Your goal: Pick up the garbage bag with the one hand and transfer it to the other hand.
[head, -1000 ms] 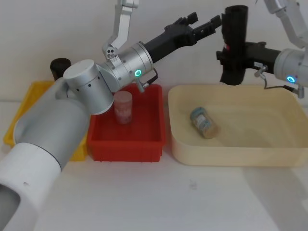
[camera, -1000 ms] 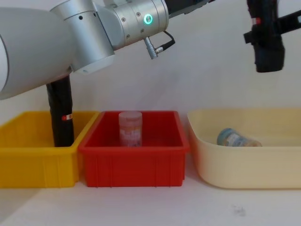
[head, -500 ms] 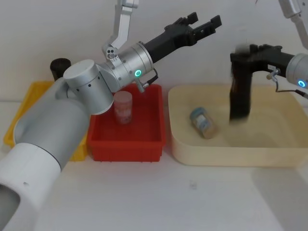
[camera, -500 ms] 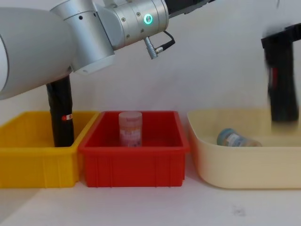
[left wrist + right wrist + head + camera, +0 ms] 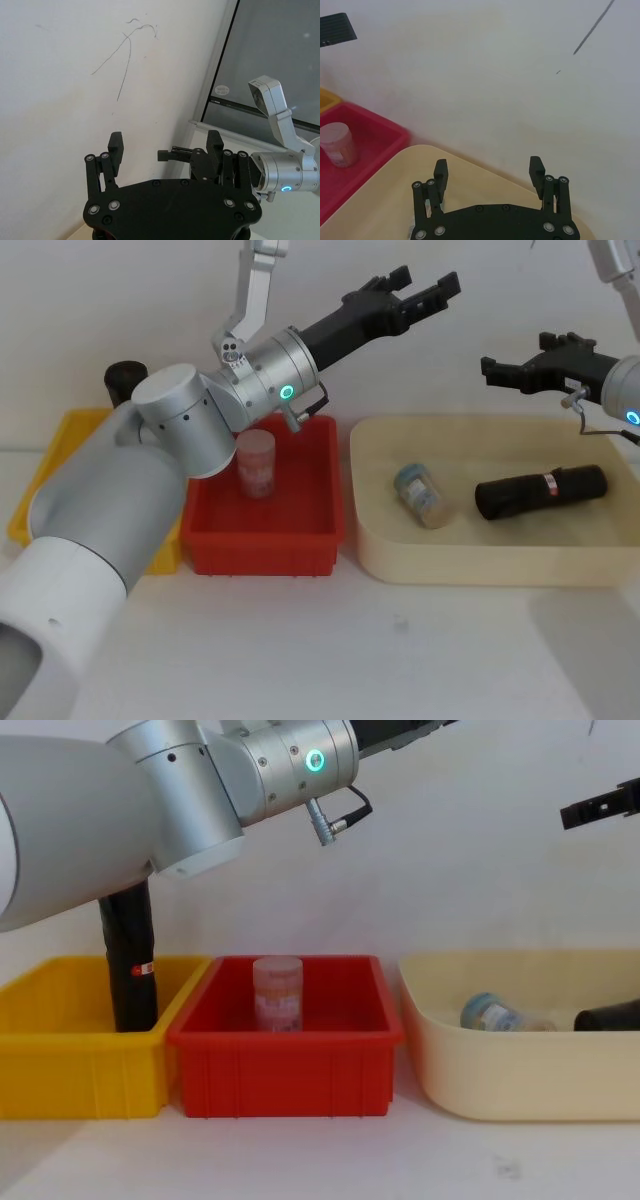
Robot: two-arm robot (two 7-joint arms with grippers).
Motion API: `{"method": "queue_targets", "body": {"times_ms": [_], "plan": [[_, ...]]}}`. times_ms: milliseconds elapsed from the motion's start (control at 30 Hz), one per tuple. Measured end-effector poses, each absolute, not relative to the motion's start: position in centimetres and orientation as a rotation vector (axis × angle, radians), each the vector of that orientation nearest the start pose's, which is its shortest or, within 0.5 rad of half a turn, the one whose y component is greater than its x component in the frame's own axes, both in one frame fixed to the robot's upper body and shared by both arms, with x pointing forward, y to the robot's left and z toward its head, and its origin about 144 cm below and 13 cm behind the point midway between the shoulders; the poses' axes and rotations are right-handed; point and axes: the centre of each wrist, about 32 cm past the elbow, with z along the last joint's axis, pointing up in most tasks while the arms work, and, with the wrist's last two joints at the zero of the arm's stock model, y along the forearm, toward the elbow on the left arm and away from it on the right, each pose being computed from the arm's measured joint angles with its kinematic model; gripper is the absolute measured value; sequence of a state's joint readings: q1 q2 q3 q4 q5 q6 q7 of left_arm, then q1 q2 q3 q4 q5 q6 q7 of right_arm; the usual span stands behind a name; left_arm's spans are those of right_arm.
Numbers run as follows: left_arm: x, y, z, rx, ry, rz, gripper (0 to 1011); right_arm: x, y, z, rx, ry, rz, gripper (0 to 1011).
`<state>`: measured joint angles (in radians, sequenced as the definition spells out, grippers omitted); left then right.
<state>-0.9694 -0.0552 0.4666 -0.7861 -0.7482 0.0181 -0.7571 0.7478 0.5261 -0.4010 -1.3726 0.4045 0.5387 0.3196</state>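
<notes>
White tabletop and a plain wall frame your workspace, with three bins in a row: yellow bin (image 5: pixel 40 485), red bin (image 5: pixel 265 530) and cream tub (image 5: pixel 480 555). Your garbage bag (image 5: pixel 541 492) lies on its side inside the cream tub, long axis running across the tub and tilted a little, label band toward its right end, just right of a blue-lidded jar (image 5: pixel 421 494). Your right gripper (image 5: pixel 512 368), spread wide and empty, hangs directly above the bag and is much the nearer; your left gripper (image 5: pixel 425 287), also spread wide and empty, sits high over the gap between red bin and tub. Expect the tub walls to crowd a low approach, so come straight down across the roll's width, clear of the jar
</notes>
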Motion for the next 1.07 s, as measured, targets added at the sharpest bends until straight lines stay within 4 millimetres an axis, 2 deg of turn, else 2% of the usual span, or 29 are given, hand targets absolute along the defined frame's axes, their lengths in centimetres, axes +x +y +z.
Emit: {"method": "queue_targets", "body": {"times_ms": [1067], "plan": [[67.14, 9.55, 131.83, -0.393, 0.127, 0.41, 1001, 60.32, -30.4, 136.04, -0.338, -0.05, -1.131, 1001]]}}
